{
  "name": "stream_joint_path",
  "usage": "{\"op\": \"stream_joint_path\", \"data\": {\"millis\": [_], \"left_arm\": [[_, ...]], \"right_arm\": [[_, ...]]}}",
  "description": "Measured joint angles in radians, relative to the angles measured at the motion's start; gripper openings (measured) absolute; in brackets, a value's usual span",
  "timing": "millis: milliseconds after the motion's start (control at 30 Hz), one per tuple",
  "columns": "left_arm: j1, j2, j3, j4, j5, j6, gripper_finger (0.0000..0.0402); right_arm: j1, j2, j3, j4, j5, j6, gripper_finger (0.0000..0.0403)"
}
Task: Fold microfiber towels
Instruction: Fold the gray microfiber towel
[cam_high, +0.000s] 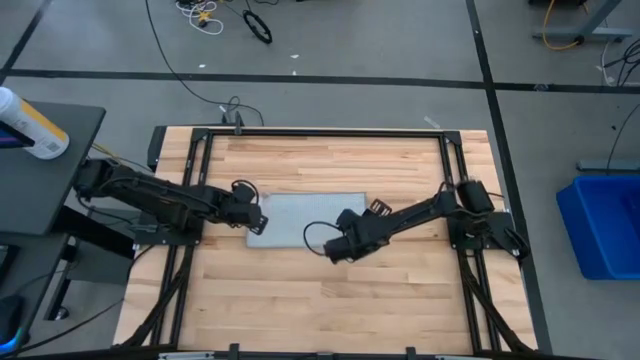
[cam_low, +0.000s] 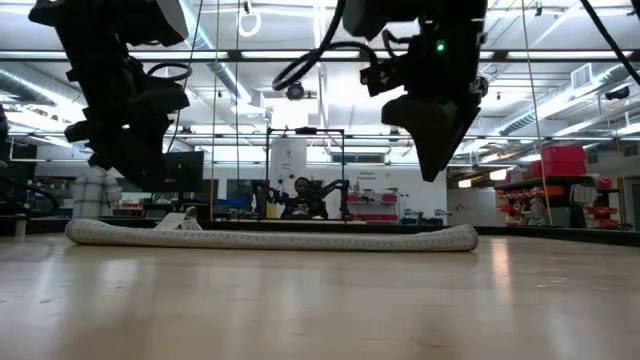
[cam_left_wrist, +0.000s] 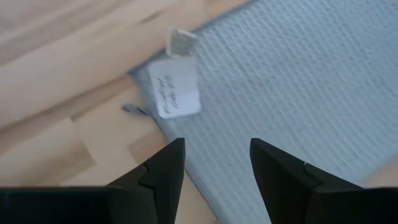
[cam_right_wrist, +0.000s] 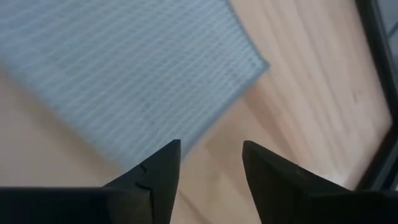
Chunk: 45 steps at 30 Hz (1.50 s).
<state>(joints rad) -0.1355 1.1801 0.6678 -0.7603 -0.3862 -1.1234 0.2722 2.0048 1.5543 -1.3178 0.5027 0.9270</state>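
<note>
The pale grey-blue microfiber towel (cam_high: 305, 218) lies flat on the wooden table as a folded rectangle, also seen in the low view (cam_low: 270, 237). Its white tag (cam_left_wrist: 175, 93) sticks out at the corner near my left gripper. My left gripper (cam_high: 258, 222) is open above the towel's left end; the fingers stand clear of the cloth. My right gripper (cam_high: 335, 250) is open above the towel's near edge (cam_right_wrist: 186, 134), close to its right near corner (cam_right_wrist: 261, 62), and hangs clear of the table in the low view (cam_low: 435, 150).
A black metal frame (cam_high: 320, 132) borders the table. A bright blue bin (cam_high: 605, 225) stands off the table to the right. A dark side stand with a white bottle (cam_high: 30, 125) is at the left. Bare wood lies toward the near edge (cam_high: 320, 310).
</note>
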Motion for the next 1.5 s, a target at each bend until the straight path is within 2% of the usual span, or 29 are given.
{"op": "stream_joint_path", "data": {"millis": [267, 467, 667, 900, 1067, 1233, 1333, 1500], "left_arm": [[-0.127, 0.0, 0.0, 0.036, 0.018, -0.096, 0.0192], [-0.223, 0.0, 0.001, 0.1, 0.033, -0.127, 0.0192], [-0.284, 0.0, 0.001, 0.124, 0.084, -0.12, 0.0197], [-0.348, 0.0, 0.001, 0.124, 0.087, -0.18, 0.0201], [-0.387, 0.022, 0.001, 0.132, 0.086, -0.231, 0.0201], [-0.42, 0.102, 0.001, 0.195, 0.116, -0.253, 0.0201], [-0.43, 0.147, 0.0, 0.267, 0.141, -0.25, 0.0201], [-0.438, 0.208, 0.001, 0.364, 0.197, -0.218, 0.0201]], "right_arm": [[0.094, 0.0, 0.0, 0.055, -0.007, 0.019, 0.0161], [0.153, 0.0, 0.0, 0.123, -0.007, 0.018, 0.0176], [0.184, 0.0, 0.0, 0.113, 0.012, 0.051, 0.019], [0.21, 0.0, 0.0, 0.083, 0.02, 0.015, 0.0174], [0.227, -0.001, -0.024, 0.076, -0.066, 0.093, 0.0165], [0.242, -0.001, -0.077, 0.067, -0.151, 0.117, 0.0197], [0.243, -0.001, -0.097, 0.047, -0.195, 0.05, 0.0218], [0.243, -0.001, -0.119, 0.039, -0.207, 0.097, 0.023]]}}
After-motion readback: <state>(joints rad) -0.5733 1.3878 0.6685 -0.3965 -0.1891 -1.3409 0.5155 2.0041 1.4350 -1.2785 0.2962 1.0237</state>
